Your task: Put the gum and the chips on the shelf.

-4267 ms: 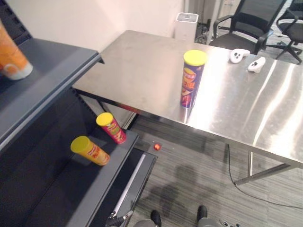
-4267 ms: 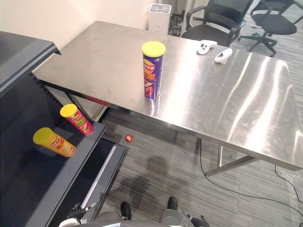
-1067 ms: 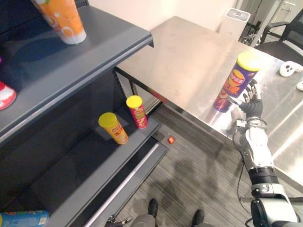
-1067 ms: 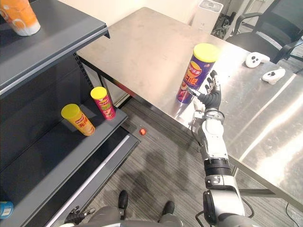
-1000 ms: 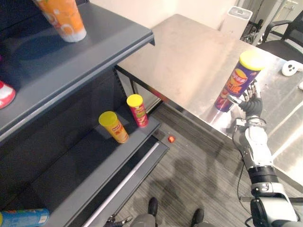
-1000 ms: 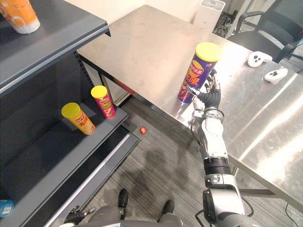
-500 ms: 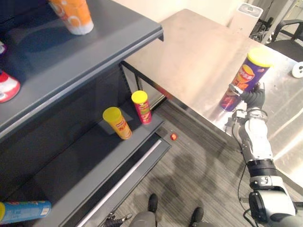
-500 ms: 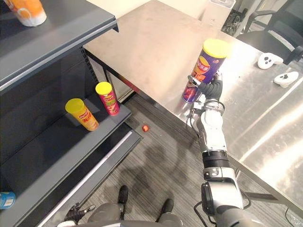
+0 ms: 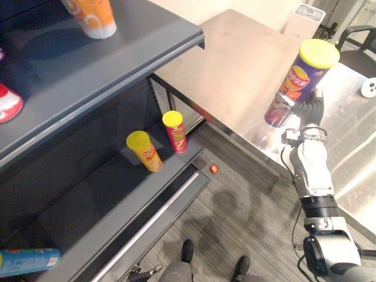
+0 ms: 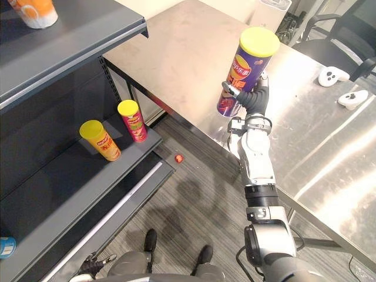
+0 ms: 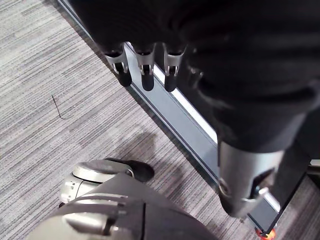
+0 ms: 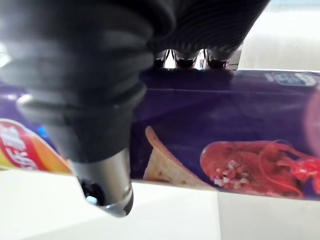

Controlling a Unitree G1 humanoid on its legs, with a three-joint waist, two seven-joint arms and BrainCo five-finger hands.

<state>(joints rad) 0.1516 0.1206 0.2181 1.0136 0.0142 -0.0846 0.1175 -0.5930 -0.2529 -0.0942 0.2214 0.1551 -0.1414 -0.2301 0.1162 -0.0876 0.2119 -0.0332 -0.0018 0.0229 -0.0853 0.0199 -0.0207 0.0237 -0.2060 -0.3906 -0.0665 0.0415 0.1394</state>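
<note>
A tall purple chips can (image 9: pixel 296 79) with a yellow lid hangs tilted above the steel table's (image 9: pixel 235 64) near edge. My right hand (image 10: pixel 254 98) is shut on its lower half. In the right wrist view the can's purple side (image 12: pixel 240 125) runs across, with fingers (image 12: pixel 186 61) curled over it and the thumb (image 12: pixel 105 185) on the near side. My left hand (image 11: pixel 144 70) hangs over the floor by the shelf's base, fingers straight and holding nothing. A small red round thing (image 9: pixel 214 169) lies on the floor by the shelf's corner.
The dark grey shelf unit (image 9: pixel 135 53) stands at the left. Its lower board carries a yellow can (image 9: pixel 144 151) and a red can (image 9: pixel 174 130). An orange cup (image 9: pixel 93 17) stands on top and a blue can (image 9: pixel 26 261) lies low down. Two white controllers (image 10: pixel 332 75) lie on the table's far side.
My right hand has closed round the purple can and lifted it off the table, tilting it. The camera has shifted a little.
</note>
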